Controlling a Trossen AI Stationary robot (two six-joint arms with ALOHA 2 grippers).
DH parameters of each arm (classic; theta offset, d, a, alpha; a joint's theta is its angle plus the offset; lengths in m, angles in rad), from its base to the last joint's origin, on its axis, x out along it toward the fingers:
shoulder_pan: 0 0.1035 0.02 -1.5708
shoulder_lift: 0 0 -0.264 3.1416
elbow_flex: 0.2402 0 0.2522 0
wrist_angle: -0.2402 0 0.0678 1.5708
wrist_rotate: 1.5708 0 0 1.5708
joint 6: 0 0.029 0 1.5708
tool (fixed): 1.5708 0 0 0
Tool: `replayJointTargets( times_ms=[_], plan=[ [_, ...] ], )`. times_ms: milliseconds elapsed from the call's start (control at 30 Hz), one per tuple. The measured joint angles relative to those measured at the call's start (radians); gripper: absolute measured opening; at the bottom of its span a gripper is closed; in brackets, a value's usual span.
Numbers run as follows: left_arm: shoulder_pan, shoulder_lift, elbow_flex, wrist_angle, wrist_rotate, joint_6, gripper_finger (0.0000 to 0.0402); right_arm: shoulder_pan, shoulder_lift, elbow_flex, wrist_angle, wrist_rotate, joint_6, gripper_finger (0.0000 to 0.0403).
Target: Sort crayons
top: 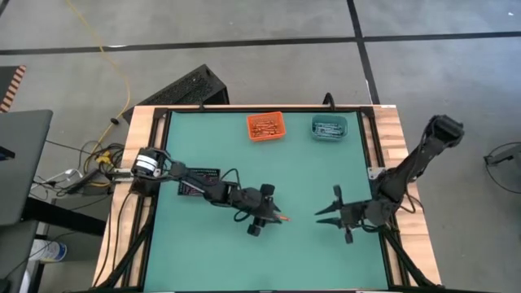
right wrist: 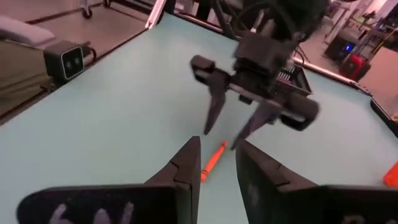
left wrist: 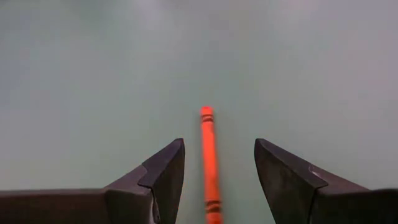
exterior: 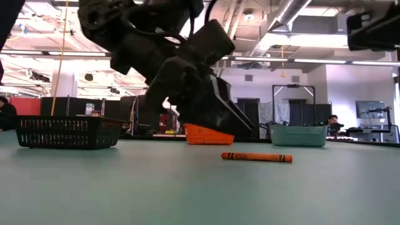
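Left gripper poised over one orange crayon, right gripper facing it from the other side.

From my station, starting at the left, I see the black bin (exterior: 67, 132) at the table's left edge, partly under the left arm. The left gripper (top: 273, 213) sits near the middle of the green table (top: 203, 252), fingers about half open, with the orange crayon (left wrist: 209, 163) lying flat on the table between them, untouched. Further right, the right gripper (top: 326, 213) points toward that crayon, its fingers (right wrist: 180, 168) parted with nothing between them. At the far edge sit the orange bin (top: 265, 126) and, right of it, the teal bin (top: 329, 127), both holding crayons.
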Motion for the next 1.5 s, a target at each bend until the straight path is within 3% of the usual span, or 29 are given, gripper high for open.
replayJointTargets(
  times_ms=[300,667,800,1100,1267,1500],
  plan=[
    [0.040,0.010,0.005,-0.015,0.059,-0.032,0.0183,0.010,0.029,-0.026,0.065,0.086,-0.034,0.0099],
    [0.033,0.117,0.011,0.001,0.055,-0.082,0.0179,-0.006,0.029,-0.025,0.089,0.087,-0.057,0.0099],
    [0.033,0.118,0.012,-0.009,0.045,-0.089,0.0146,-0.016,0.029,-0.025,0.088,0.087,-0.056,0.0099],
    [0.035,0.118,0.014,-0.025,0.039,-0.092,0.0015,-0.017,0.029,-0.025,0.087,0.087,-0.056,0.0099],
    [0.035,0.086,0.035,-0.041,0.034,-0.086,0.0021,-0.017,0.029,-0.025,0.087,0.083,-0.056,0.0099],
    [0.046,-0.083,0.064,-0.151,-0.001,0.047,0.0022,-0.017,0.029,-0.025,0.099,0.082,-0.053,0.0099]
  ],
)
